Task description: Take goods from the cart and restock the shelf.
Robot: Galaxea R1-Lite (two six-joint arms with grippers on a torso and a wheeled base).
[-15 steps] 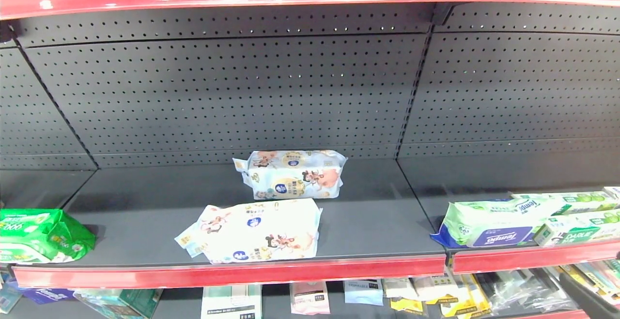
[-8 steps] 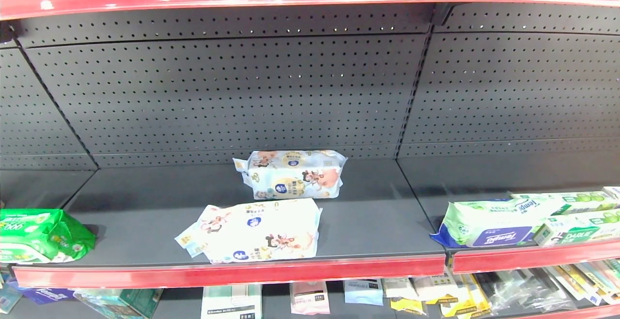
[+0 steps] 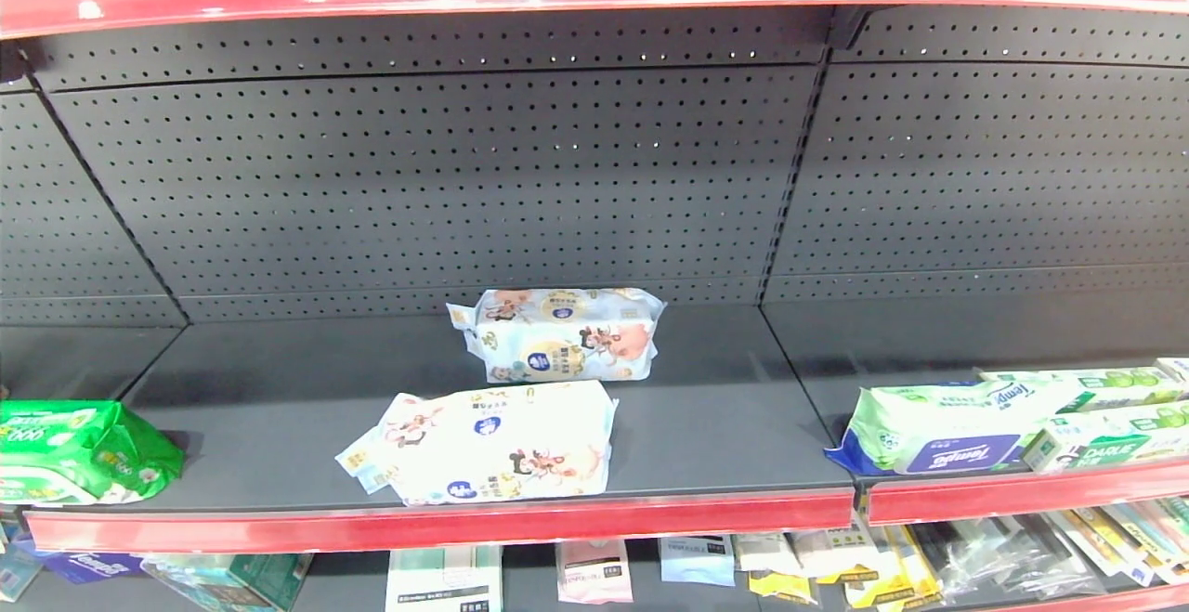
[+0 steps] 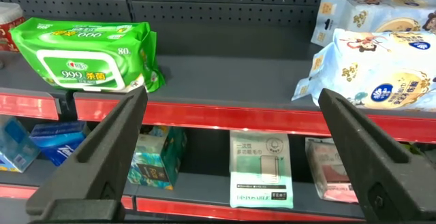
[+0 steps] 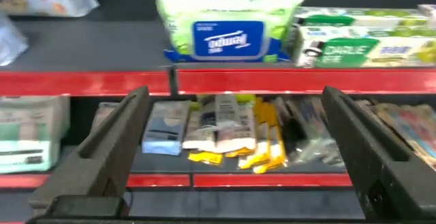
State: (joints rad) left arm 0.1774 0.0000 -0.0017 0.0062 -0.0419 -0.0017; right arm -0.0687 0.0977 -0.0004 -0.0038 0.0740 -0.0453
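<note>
Our left end effector [image 4: 233, 96] and right end effector [image 5: 235, 91] hang released and empty before the dark grey metal shelf [image 3: 725, 426]. One white cartoon-printed soft pack [image 3: 492, 445] lies at its front edge, a second such pack [image 3: 560, 333] just behind. We should grip the next pack mid-body and set it squarely beside these.
</note>
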